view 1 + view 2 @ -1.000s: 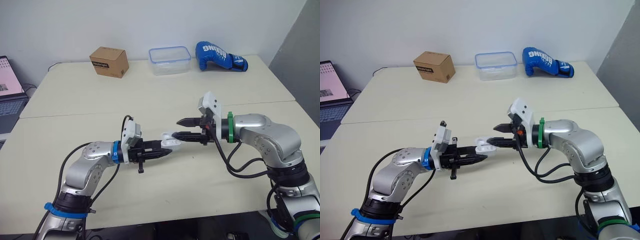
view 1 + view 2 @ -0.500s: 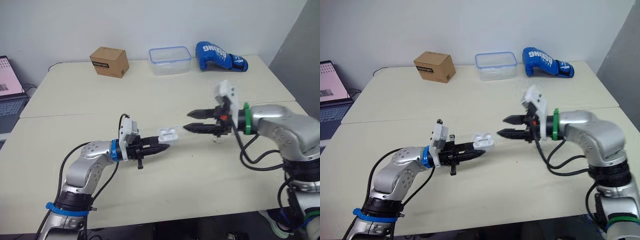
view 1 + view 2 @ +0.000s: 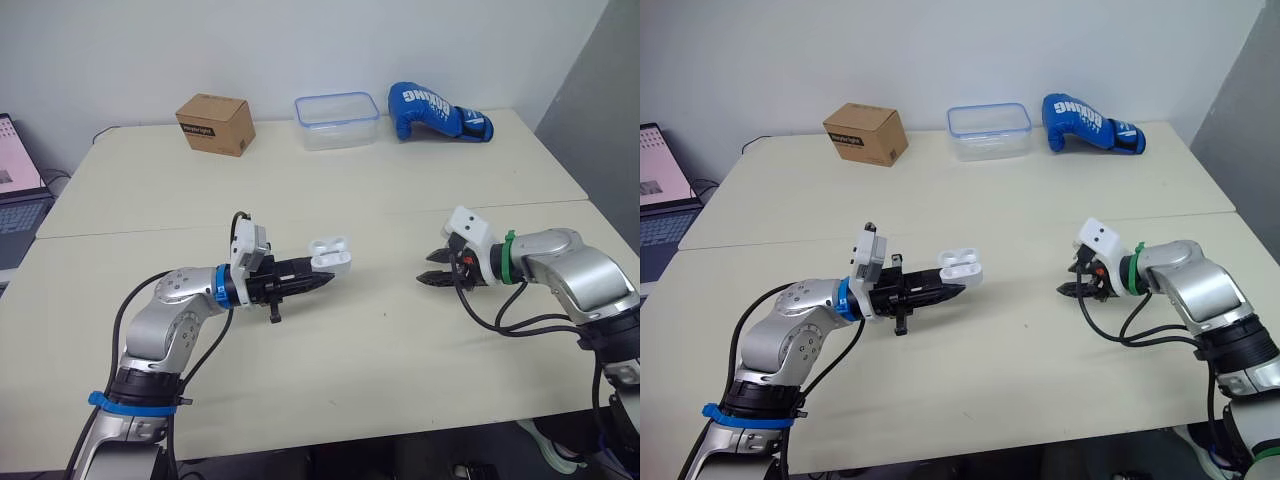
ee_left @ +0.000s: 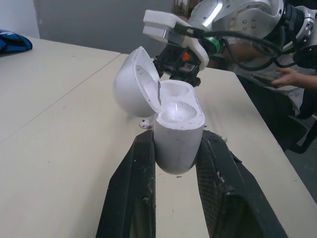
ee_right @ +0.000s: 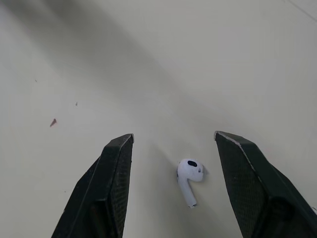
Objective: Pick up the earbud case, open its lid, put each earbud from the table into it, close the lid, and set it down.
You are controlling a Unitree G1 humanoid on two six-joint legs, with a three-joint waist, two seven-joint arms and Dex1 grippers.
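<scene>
- Earbud pick-up is the step in hand, as I am judging it: my left hand [image 3: 318, 281] is pinching the earbud case [image 3: 332, 254] by its lower body, lifted above the worktop [image 3: 400, 200], with the lid standing open.
- My right hand [image 5: 173, 137] is hanging low over the worktop with its fingers spread, and one earbud [image 5: 189, 176] is lying flat between them, touching neither.
- I am thinking the next move calls for lowering a little more and closing gently on the bud, because it looks small and smooth and could be slipping out or flicking aside.
- After that I am expecting to carry it across to the case, which is well apart from the right hand; the worktop between the two hands is bare.
- Room is open on all sides of the bud, and the worktop's near edge is not close to it.
- Cardboard box [image 3: 214, 123], plastic container [image 3: 337, 107] and boxing glove [image 3: 437, 111] are standing at the far side, well away from my path.
</scene>
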